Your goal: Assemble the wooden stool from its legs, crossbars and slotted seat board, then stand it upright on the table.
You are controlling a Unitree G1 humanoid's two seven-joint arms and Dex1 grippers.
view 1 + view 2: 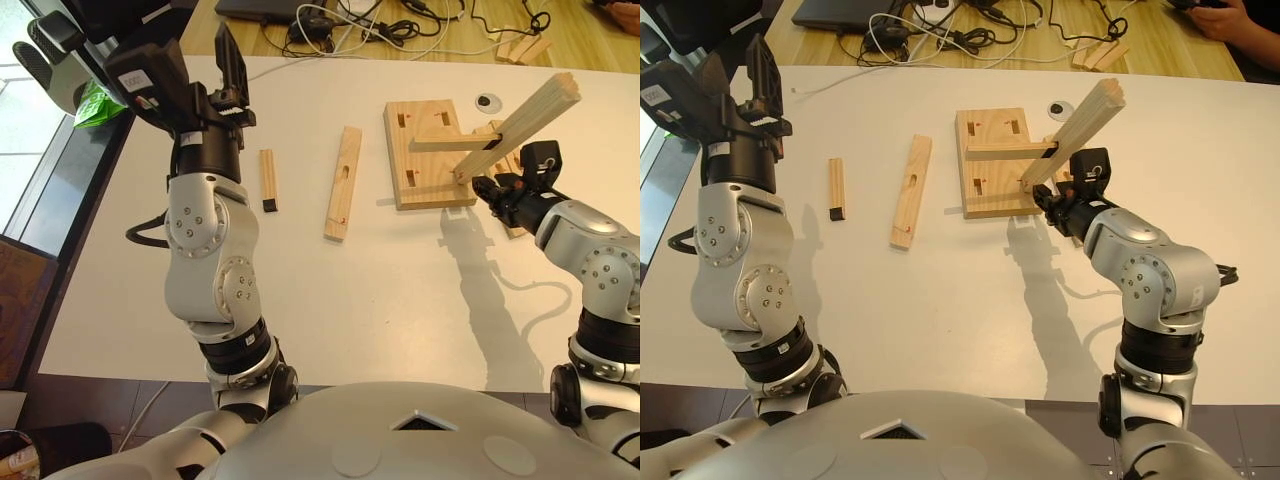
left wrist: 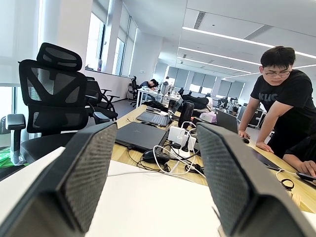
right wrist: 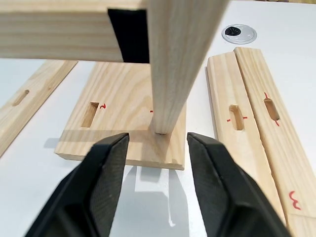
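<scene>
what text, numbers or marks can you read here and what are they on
"3", red, handwritten: on the outer leg lying beside the seat board.
Red marks by the slots: strokes, not letters.
White label on the left arm: too small to read.

Left arm (image 1: 210,250) and right arm (image 1: 1150,270): rounded silver-grey joint housings, round caps ringed with small screws, black ribbed collars lower down. Wrist blocks are black, with a white label (image 1: 135,80) on the left one. Black cable (image 1: 140,235) loops off the left arm, second cable (image 1: 1225,275) off the right. Left gripper (image 2: 155,133): black fingers (image 2: 91,173) with dotted pad texture. Right gripper (image 3: 158,143): black, smoother, slightly glossy.
</scene>
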